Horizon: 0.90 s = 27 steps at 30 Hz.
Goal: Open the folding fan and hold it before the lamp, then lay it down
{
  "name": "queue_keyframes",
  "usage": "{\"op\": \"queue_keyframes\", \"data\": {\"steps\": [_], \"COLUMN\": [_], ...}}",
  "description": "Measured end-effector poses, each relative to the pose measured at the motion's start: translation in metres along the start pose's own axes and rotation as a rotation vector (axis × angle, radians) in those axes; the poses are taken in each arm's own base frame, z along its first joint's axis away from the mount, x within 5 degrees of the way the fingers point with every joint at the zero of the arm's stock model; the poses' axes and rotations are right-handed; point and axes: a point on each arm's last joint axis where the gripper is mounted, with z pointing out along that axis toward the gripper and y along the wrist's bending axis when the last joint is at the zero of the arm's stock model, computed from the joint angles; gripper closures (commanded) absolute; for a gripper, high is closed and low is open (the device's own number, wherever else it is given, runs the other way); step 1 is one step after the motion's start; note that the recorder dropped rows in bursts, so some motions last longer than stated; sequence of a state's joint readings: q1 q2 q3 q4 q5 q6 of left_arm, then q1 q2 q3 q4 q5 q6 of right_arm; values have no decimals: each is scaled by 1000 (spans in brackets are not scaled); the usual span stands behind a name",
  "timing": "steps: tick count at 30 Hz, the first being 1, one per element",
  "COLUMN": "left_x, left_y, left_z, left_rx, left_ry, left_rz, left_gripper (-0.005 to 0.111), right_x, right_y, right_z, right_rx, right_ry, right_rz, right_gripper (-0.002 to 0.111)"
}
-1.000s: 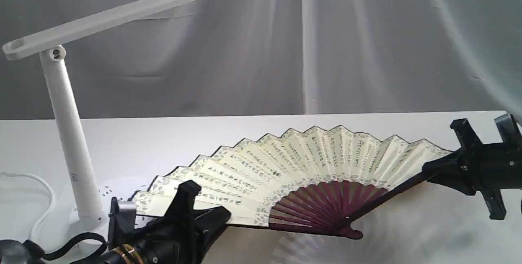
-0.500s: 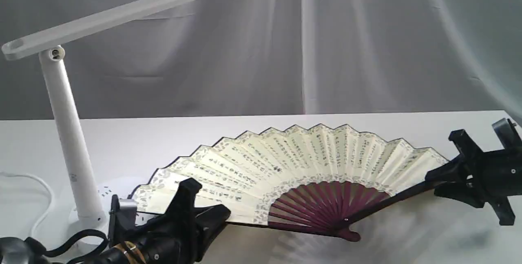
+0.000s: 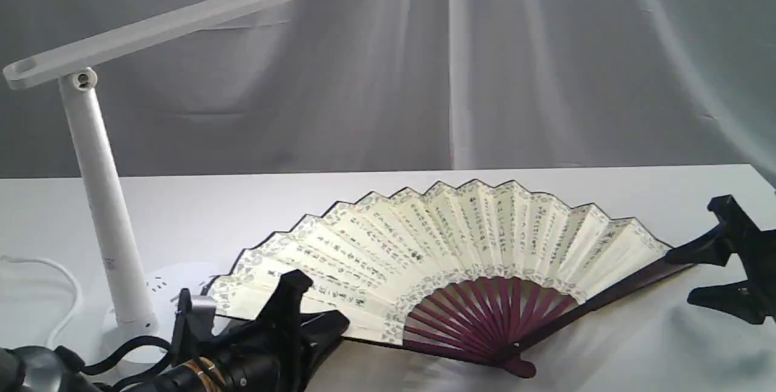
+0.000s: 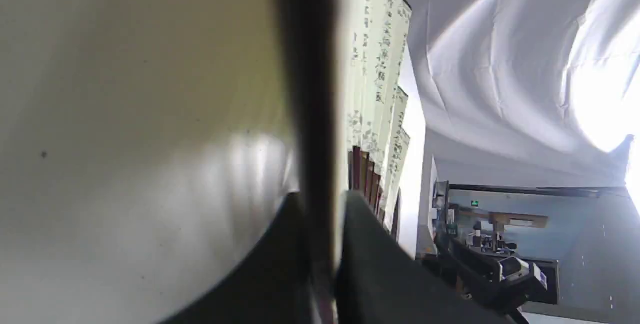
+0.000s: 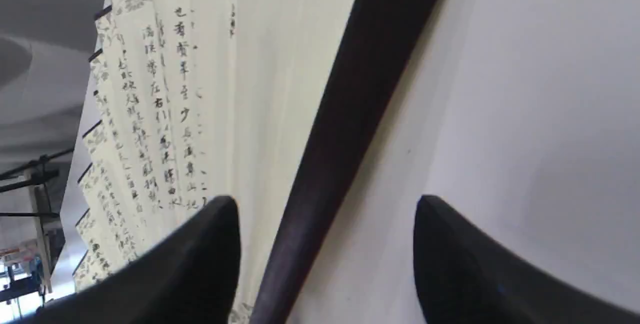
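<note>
Risk: only 1 guard is being clamped, so a pull by the left arm before release is threatening to drag the folding fan (image 3: 461, 240) across the table (image 3: 606, 349), collapsing its pleats or swinging its left end into the lamp (image 3: 100, 198) base just beside it. The left gripper (image 4: 322, 244) is pinching the left guard tight; the right gripper (image 3: 697, 277) is standing wide, the right guard passing between its jaws, apparently clear of both. The fan is lying fully spread between the 2 grippers, lamp to its left.
</note>
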<state>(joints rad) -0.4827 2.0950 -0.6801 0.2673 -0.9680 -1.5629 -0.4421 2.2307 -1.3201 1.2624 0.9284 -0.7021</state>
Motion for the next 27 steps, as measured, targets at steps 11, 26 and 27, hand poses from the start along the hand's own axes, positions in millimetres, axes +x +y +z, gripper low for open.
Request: {"op": "queue_keyframes", "data": {"steps": [11,26,27], "left_x": [2,6,7], "left_y": [-10,-4,-4], "left_z": [11,18,17], "left_rx": [-1,-133,-131], "left_ry": [72,156,160], "left_rz": [41,99,102], "left_gripper": [106,70,66], "right_x": [-1,1,1], "right_y": [35,51,51], "right_z": [-20,-28,-28], "right_rx": [-139,-151,-151], "right_ry": [-32,-43,-43], "right_rz": [-135,-221,-222], "right_gripper": [56,56,56]}}
